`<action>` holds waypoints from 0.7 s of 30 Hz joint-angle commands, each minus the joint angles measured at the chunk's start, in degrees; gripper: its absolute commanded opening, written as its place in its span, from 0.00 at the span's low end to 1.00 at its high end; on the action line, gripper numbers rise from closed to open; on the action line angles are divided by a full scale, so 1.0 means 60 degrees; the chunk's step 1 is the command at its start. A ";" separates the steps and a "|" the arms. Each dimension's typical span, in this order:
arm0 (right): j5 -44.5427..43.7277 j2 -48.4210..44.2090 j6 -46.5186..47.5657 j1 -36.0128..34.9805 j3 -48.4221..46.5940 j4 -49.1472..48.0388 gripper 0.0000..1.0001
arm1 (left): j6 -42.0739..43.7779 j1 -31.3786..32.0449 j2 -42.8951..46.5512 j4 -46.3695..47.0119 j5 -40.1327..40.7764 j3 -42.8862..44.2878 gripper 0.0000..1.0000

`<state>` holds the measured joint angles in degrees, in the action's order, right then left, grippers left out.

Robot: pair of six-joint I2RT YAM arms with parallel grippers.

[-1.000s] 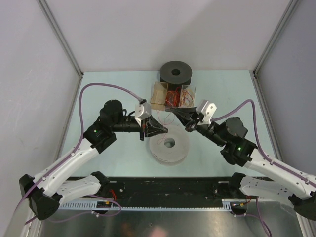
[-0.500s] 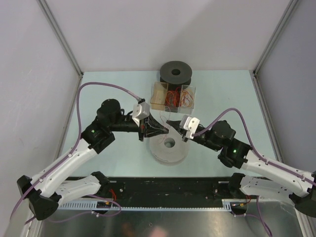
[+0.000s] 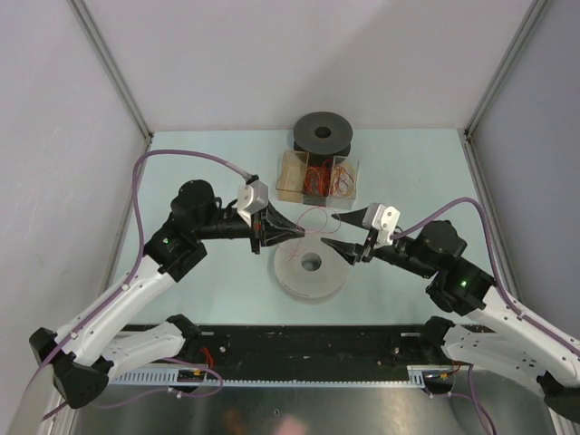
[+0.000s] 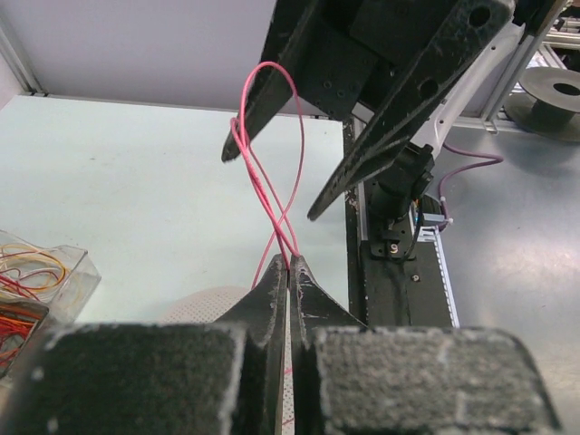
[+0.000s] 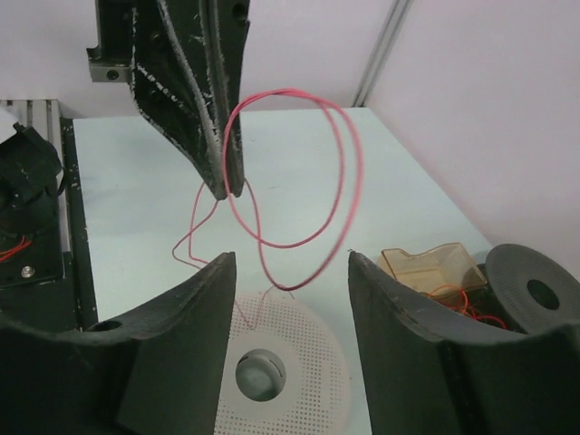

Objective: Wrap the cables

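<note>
Left claw pinches cable loop, right claw open beside it

- Left gripper point(image 4: 288, 265): jaws fully together, nipping the cable point(image 4: 276, 225) at their very tips. Held above the table point(image 3: 208, 154), over the far edge of the white spool point(image 3: 310, 265).
- Cable: thin pink wire. It rises from the left tips, crosses itself once, and makes a double loop standing in the air between the two claws. Loose tails hang from the pinch point down toward the white spool; I cannot tell whether they touch it.
- Right gripper point(image 3: 336, 231): jaws well apart, gripping nothing. It faces the left claw tip to tip, very near. In the left wrist view the loop runs close by one right finger; contact cannot be told. In the right wrist view the loop hangs in the gap ahead of the two spread fingers.
- White spool: flat on the table, perforated face up, centre hole showing, below both claws.
- Clear box point(image 3: 292, 177): behind the claws, with tangled red and orange wires inside.
- Black spool point(image 3: 322, 134): just behind the box, by the back wall
</note>
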<state>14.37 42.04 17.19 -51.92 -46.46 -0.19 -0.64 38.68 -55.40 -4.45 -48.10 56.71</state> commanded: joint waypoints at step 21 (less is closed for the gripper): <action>0.3770 0.1096 -0.4372 0.1133 -0.0053 -0.1256 0.63 | -0.0976 -0.0061 -0.0229 0.0389 -0.0052 0.1008 0.00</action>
<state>33.93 46.63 -5.91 -43.00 -46.83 0.75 -5.23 38.59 -56.80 -3.97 -48.16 60.55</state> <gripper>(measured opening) 0.617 0.006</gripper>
